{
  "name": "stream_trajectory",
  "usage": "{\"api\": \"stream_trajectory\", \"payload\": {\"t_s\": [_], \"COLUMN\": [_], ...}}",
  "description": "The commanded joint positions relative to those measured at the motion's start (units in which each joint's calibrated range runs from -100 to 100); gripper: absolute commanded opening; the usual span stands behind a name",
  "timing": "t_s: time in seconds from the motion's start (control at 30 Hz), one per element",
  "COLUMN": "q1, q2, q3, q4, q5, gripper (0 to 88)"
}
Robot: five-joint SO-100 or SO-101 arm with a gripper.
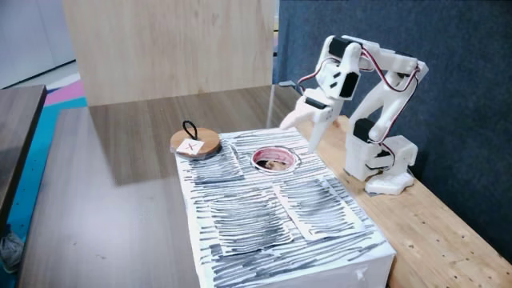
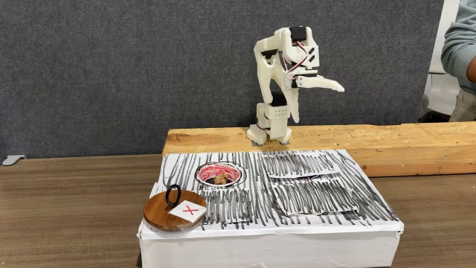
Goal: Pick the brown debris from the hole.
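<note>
- While the white arm stands folded on its raised pale wooden plank (image 2: pixel 387 141), the end effector (image 1: pixel 298 120) (image 2: pixel 331 84) hangs in the air above the plank's edge, touching nothing; whether its fingers are parted or together cannot be told from either fixed view.
- Below and forward of the end effector, the round dark hole with a pinkish-red rim (image 1: pixel 274 160) (image 2: pixel 219 176) opens in the top of a white box covered in black stripes (image 1: pixel 264 216) (image 2: pixel 312 197).
- Inside that hole lies the small tan lumpy brown debris (image 1: pixel 274 165) (image 2: pixel 221 179), well apart from the end effector.
- Farther from the end effector than the hole, a round wooden disc with a black loop (image 1: pixel 195 144) (image 2: pixel 176 211) rests on the box's corner, carrying a white card marked with a red X (image 1: pixel 190 146) (image 2: pixel 188 211).
- Box and plank sit on a dark wood-grain counter (image 1: pixel 112 200) (image 2: pixel 67 201).
- Far to the end effector's side in a fixed view, a person's sleeved arm (image 2: pixel 461 45) shows at the right edge.
</note>
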Motion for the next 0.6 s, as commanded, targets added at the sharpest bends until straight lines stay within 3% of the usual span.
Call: {"api": "stream_trajectory", "payload": {"t_s": [0.0, 0.57], "q1": [4.1, 4.1], "q2": [-0.9, -0.9], "q3": [-0.6, -0.5], "q4": [-3.5, -3.4], "q5": [-9.7, -9.6], "gripper": [34.2, 33.6]}}
